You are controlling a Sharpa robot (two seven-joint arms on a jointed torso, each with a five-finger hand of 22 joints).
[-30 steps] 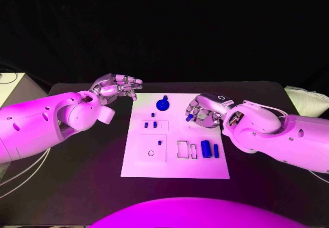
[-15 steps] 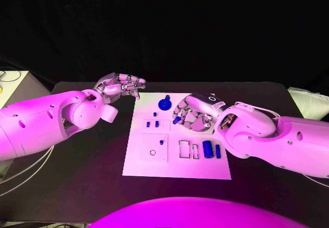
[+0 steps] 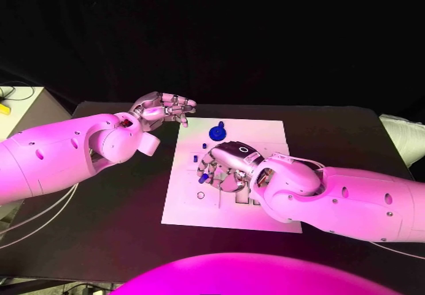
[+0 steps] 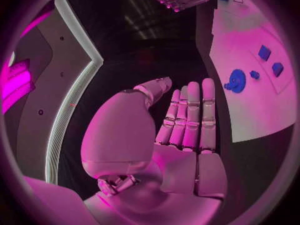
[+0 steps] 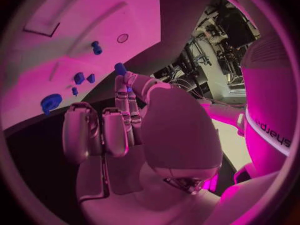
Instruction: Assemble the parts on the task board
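Observation:
The white task board [image 3: 190,212] lies in the middle of the black table. My right hand [image 3: 226,166] hovers over the board's left half and pinches a small blue part [image 3: 204,178] at its fingertips; the right wrist view shows that part [image 5: 119,68] held above the board. A round blue part [image 3: 218,131] sits at the board's far edge. Two small blue square parts [image 5: 79,78] and a blue peg [image 5: 96,47] stand in the board. My left hand [image 3: 164,107] floats off the board's far left corner, fingers straight and side by side [image 4: 187,115], holding nothing.
A small ring-shaped recess [image 3: 201,195] marks the board's near left area. My right forearm [image 3: 336,203] covers the board's right side. A pale object [image 3: 409,138] sits at the table's right edge. Bare table lies in front of the board.
My right hand has carried the small blue part leftward and nearer across the board, its arm now covering the right-hand parts. The left hand has hardly moved.

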